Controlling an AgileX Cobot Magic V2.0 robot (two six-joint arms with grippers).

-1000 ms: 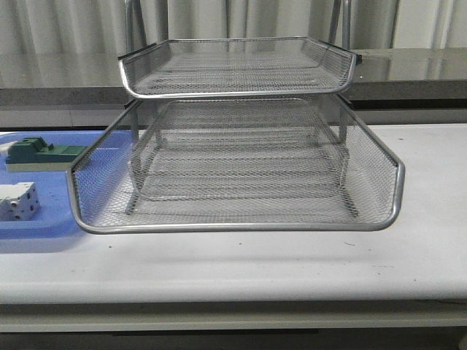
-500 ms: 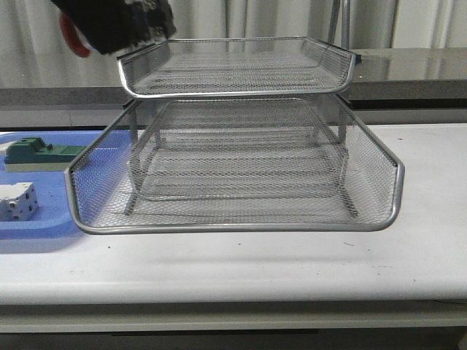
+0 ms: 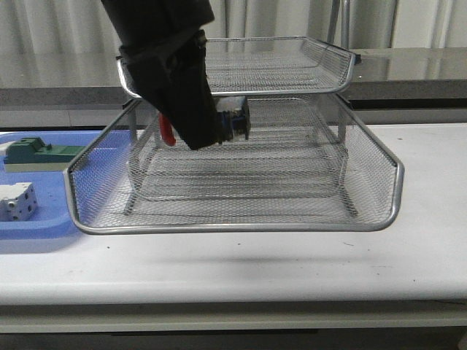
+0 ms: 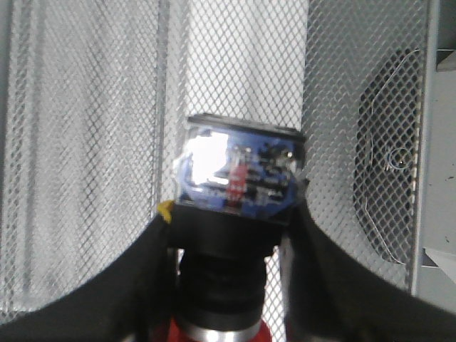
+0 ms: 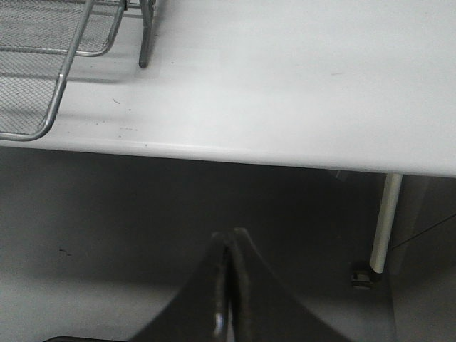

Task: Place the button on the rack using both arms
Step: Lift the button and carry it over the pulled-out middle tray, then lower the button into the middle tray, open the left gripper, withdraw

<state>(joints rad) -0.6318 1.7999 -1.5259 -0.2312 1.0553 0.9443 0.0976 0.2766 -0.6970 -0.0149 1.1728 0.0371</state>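
Observation:
My left gripper [image 3: 219, 131] is shut on the button [image 3: 235, 120] and holds it over the pulled-out middle tray of the silver wire rack [image 3: 233, 219], just under the top tray's front rim. A bit of the red cap [image 3: 167, 135] shows behind the black fingers. In the left wrist view the button [image 4: 239, 171] sits between the two fingers of the gripper [image 4: 231, 221], blue contact block outward, mesh below it. My right gripper [image 5: 229, 239] is shut and empty, hanging above and out past the table's front edge, with a corner of the rack [image 5: 43, 78] in its view.
A flat blue tray [image 3: 44, 222] lies left of the rack with a green-and-white block [image 3: 40, 154] and a white block [image 3: 16, 201] on it. The white table [image 3: 233, 262] extends in front of the rack. A grey ledge runs behind.
The left arm came in from the upper left and dropped down-right with the button, from above the top tray's corner to in front of the middle tray.

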